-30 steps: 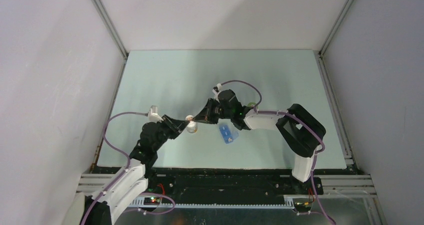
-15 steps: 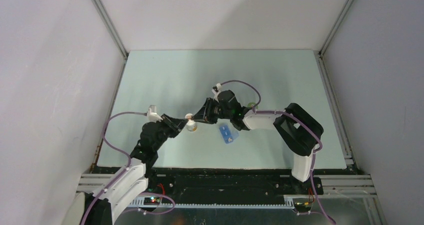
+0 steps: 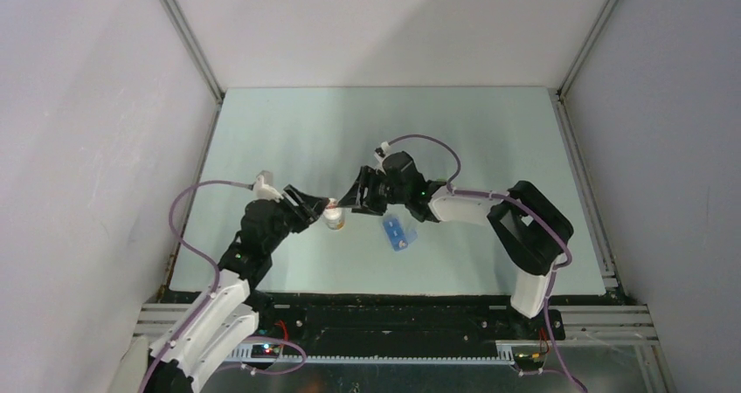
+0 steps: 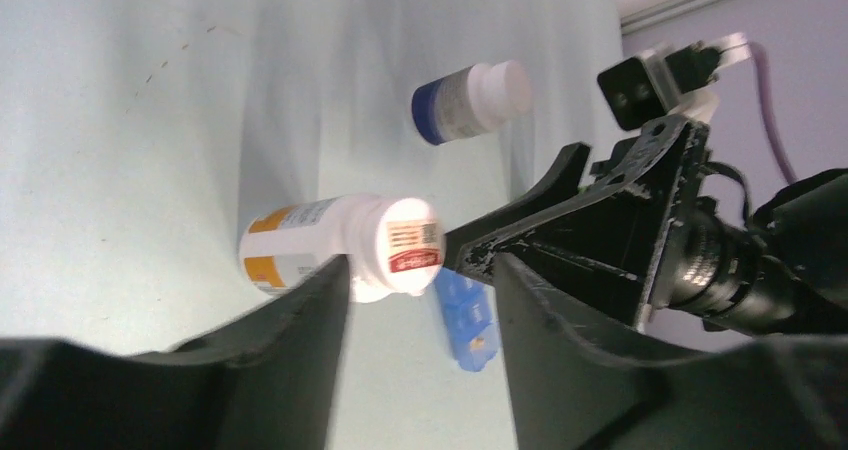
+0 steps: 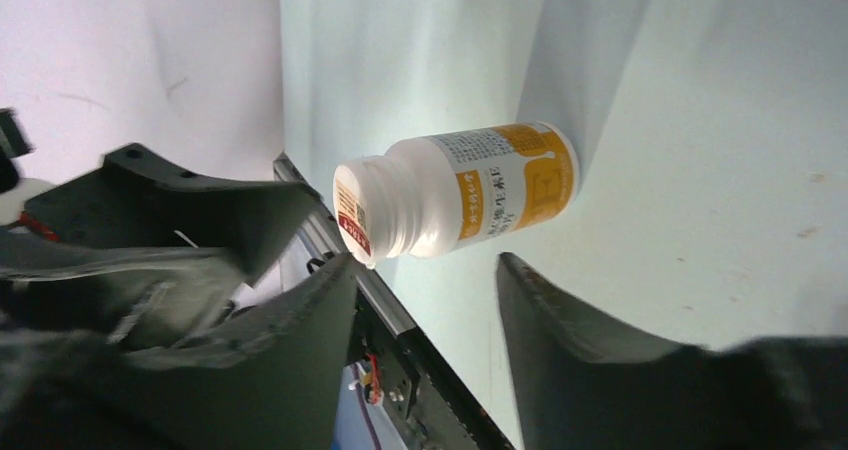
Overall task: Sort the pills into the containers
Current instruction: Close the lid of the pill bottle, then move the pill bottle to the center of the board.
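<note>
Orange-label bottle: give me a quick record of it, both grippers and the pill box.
bottle: orange-label bottle, upright on the table
cap: white cap, on
left gripper: fingers open, bottle ahead between them
right gripper: fingers open, facing the bottle from the other side
contact: cannot tell
pill box: blue, on the table right of the bottle

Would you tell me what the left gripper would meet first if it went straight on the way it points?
The orange-labelled bottle: its cap sits just ahead, seemingly between the fingertips of the open left gripper. The right gripper lies beyond it, though depth is unclear.
</note>
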You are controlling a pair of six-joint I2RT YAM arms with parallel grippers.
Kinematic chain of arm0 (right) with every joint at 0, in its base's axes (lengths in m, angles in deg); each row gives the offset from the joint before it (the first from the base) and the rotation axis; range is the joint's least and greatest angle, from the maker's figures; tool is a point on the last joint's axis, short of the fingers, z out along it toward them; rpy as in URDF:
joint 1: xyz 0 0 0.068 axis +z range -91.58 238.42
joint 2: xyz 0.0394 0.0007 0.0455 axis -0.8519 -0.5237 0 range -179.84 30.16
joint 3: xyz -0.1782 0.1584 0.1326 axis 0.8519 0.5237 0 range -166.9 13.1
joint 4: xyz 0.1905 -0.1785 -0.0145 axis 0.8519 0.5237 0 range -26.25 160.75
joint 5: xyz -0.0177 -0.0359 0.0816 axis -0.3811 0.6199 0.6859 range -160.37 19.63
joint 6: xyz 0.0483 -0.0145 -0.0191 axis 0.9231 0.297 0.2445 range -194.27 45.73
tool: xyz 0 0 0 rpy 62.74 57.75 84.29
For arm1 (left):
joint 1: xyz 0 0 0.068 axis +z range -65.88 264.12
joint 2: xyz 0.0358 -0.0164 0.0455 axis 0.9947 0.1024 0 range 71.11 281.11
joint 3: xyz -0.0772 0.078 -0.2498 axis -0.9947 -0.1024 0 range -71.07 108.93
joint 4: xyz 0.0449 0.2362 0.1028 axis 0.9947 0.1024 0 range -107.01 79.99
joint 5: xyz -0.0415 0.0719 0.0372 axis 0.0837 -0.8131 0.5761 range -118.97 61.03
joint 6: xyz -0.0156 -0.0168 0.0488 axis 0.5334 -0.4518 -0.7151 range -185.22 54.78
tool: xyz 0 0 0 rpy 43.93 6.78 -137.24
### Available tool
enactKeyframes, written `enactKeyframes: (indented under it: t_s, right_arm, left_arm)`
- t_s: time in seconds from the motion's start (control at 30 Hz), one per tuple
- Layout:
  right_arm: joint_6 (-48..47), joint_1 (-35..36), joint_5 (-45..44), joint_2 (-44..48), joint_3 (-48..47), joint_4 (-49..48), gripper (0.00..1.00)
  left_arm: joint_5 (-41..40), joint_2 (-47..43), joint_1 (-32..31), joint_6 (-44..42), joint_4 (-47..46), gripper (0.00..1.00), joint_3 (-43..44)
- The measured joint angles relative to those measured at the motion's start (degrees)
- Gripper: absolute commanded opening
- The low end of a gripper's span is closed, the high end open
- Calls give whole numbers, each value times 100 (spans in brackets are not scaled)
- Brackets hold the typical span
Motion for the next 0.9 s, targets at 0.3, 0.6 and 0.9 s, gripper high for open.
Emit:
enactKeyframes:
  t_s: [0.3,0.6,0.9]
  right_arm:
    - [-844,-236,-479,1196,-70,1375,71]
    - [-1408,-70,-2448,2686,240,3449,68]
    - [-1303,-50,-3032,3462,1567,4334,45]
  left_arm:
    - [-302,-476,0,-778,1185,85,916]
    - [306,-264,-369,-1425,1679,82,984]
    - [236,452,-1617,-1237,890,65,817]
